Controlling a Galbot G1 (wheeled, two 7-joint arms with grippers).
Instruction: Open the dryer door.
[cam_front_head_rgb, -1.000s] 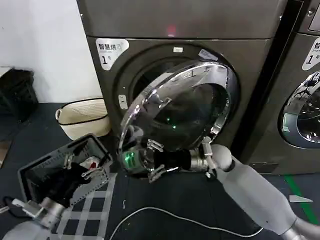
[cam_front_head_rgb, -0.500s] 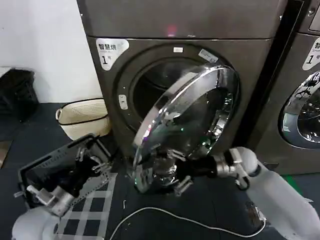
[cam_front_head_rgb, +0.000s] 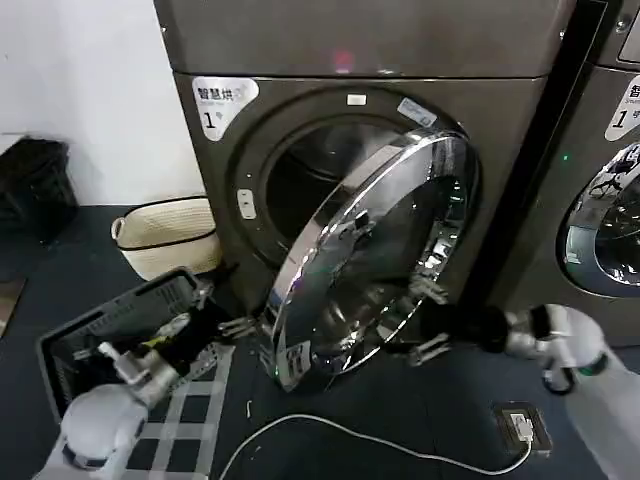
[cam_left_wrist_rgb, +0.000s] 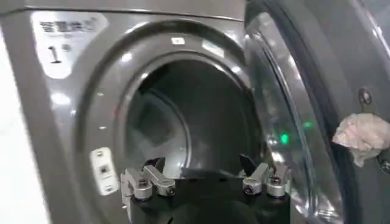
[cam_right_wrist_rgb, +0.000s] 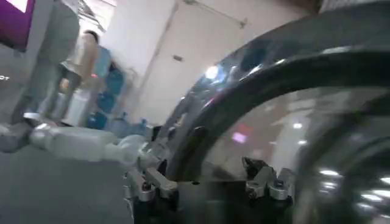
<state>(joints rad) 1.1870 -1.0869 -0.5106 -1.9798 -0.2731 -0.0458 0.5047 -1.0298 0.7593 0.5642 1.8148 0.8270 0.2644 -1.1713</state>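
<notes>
Swinging: dryer door (cam_front_head_rgb: 375, 260) stands partly open, tilted outward.
Right tool (cam_front_head_rgb: 428, 320): fingers spread, empty, beside chrome ring.
Left tool (cam_front_head_rgb: 232, 325): fingers spread, empty, near door's lower edge.

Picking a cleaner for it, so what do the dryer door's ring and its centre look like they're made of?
The dryer door has a wide ring that looks like chrome-plated metal or plastic: mirror-bright, reflecting the room. Its centre looks like dark tinted glass, smooth and glossy. Which lies under the chrome cannot be told.
</notes>
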